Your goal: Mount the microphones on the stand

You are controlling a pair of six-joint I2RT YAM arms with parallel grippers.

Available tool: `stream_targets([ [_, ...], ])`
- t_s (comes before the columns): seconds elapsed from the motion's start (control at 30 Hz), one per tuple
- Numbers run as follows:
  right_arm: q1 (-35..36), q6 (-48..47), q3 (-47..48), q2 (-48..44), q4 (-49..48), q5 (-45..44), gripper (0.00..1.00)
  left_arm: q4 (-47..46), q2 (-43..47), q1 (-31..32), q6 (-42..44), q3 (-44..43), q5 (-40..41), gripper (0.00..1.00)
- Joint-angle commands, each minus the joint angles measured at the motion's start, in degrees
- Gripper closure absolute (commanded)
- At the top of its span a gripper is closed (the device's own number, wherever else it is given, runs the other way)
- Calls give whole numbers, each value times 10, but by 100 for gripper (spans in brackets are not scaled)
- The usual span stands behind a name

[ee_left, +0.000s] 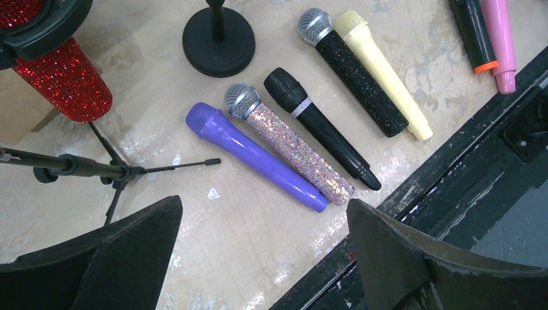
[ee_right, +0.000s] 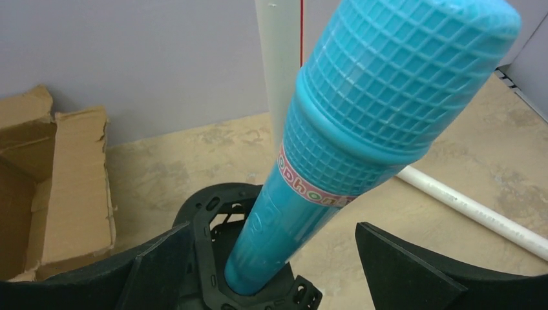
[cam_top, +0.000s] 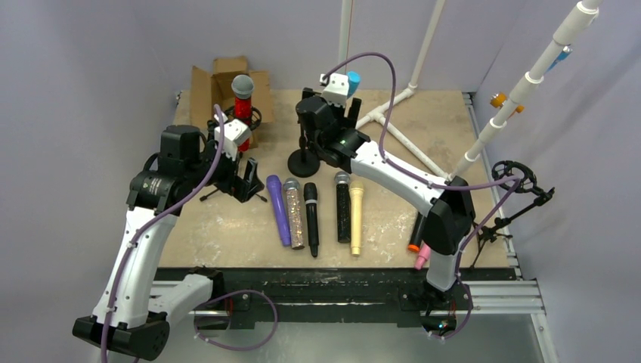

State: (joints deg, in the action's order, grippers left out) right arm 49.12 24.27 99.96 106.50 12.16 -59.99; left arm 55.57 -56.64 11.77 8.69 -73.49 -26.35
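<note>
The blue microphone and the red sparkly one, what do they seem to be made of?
The blue microphone looks like moulded plastic with a soft sheen: its head is a solid moulded grid, not wire mesh. The red microphone seems wrapped in tiny sparkling rhinestones or glitter beads, each catching light; the body beneath is hidden.

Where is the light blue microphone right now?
In the right wrist view, the light blue microphone stands in a black ring mount, between the fingers of the open right gripper.
</note>
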Motion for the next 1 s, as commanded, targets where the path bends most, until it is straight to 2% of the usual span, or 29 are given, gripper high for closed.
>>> stream_targets([
  [0.0, 4, 33, 13, -63, 76, 21, 1, 2, 11, 4, 10, -17, 7, 0],
  [0.23, 4, 63, -9, -142, 178, 46, 1, 9, 8, 4, 12, -32, 8, 0],
  [0.4, 4, 108, -21, -208, 292, 54, 1, 18, 3, 4, 14, -49, 7, 0],
  [0.53, 3, 153, -6, -257, 427, 32, 1, 27, -2, 4, 22, -61, 3, 0],
  [0.63, 3, 211, 15, -276, 580, -7, 1, 33, -4, 4, 23, -67, -3, 0],
  [0.7, 0, 245, 17, -287, 648, -41, 1, 34, -2, 4, 24, -68, -7, 0],
  [0.97, -119, 193, -76, -392, 661, -47, 1, 31, -17, 4, 32, -76, -18, 0],
])
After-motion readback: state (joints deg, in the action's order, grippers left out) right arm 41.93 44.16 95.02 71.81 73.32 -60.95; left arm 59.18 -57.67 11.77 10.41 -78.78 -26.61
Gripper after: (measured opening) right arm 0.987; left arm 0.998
